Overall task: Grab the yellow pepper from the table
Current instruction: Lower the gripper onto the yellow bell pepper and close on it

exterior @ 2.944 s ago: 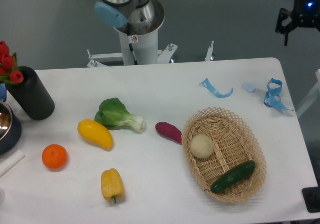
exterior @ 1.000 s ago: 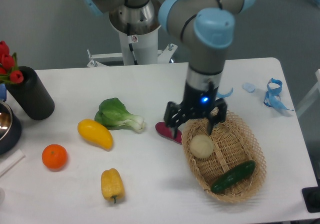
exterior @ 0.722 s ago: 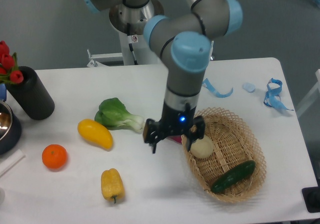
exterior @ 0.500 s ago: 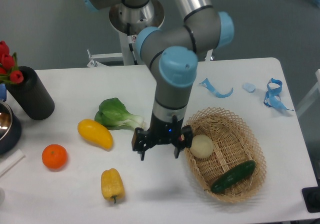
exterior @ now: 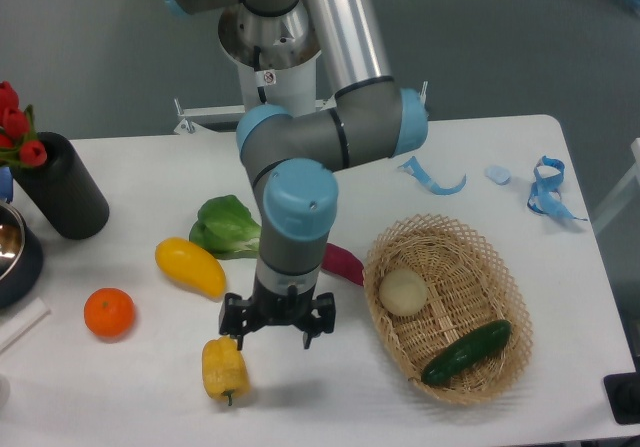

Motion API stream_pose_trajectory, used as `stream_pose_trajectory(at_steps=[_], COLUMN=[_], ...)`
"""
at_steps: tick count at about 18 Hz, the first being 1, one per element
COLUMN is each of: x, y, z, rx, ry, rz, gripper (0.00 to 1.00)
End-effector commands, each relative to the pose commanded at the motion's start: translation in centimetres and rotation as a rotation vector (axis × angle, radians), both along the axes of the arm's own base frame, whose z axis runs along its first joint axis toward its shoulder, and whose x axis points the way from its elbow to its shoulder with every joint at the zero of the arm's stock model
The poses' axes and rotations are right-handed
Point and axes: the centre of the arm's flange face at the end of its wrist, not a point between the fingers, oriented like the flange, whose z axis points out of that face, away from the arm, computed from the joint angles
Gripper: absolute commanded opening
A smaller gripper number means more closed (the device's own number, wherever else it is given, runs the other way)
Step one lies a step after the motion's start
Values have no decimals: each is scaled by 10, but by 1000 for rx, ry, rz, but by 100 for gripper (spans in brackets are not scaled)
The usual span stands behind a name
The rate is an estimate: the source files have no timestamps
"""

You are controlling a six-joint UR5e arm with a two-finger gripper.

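The gripper (exterior: 277,333) hung spread open just right of the yellow pepper (exterior: 224,367) on the surface (exterior: 330,407) — seemingly off-centre, so descending there might clip it and knock it aside.

Yellow pepper (exterior: 223,367): small, blocky, yellow-orange, lengthwise lobes, short green stem pointing toward the near edge. Lies on its side on the worktop (exterior: 330,177), near the front edge, left of centre. Intact, resting free. Worktop: white, matte, rounded corners. My gripper (exterior: 277,323) is just above and right of the pepper, jaws spread, not gripping it.
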Motion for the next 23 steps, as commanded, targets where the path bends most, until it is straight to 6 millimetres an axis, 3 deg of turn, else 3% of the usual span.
stream_pose_trajectory(at_steps=[4, 11, 14, 23], x=[25, 33, 39, 43], y=[16, 28, 31, 34], z=[-15, -27, -43, -53], rx=[-29, -20, -69, -83], ry=[20, 27, 62, 63], rz=[-21, -10, -18, -22], gripper=[100, 100, 100, 100])
